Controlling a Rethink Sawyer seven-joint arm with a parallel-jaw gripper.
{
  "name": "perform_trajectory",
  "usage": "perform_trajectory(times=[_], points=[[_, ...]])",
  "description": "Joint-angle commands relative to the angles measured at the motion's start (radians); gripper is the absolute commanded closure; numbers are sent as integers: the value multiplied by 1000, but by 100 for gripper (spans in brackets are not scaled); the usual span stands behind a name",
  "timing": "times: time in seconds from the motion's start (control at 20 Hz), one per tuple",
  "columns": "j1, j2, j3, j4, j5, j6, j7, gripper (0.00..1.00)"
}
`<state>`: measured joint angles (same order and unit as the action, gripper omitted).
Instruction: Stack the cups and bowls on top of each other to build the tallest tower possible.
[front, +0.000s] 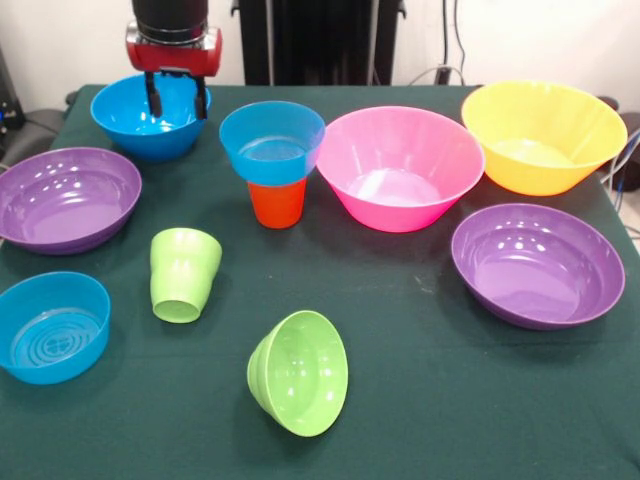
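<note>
Tower (274, 165) stood mid-table, a blue bowl (272, 140) seated on an upright orange cup (276, 203). Pink bowl (399, 167) just beside it at 3 o'clock; green cup (183, 274) at 7 o'clock; small green bowl (298, 373), tipped on its side, at 6 o'clock. Gripper (176, 100) hung at 10 o'clock over another blue bowl (145, 118), fingers apart and empty.

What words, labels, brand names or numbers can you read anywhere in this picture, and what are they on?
None. No readable text shows on the bowls, the cups, the green table cloth or the robot's hand. The raised rings inside the near blue bowl are a moulded pattern, not lettering.
</note>
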<state>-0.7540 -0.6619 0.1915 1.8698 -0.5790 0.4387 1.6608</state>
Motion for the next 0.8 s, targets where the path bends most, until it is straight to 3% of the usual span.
perform_trajectory(times=[0.05,0.3,0.8], points=[[17,41,9,94,-86,-97,38,0],[13,16,17,126,-81,-116,37,0],[70,38,-43,139,-93,-186,96,0]])
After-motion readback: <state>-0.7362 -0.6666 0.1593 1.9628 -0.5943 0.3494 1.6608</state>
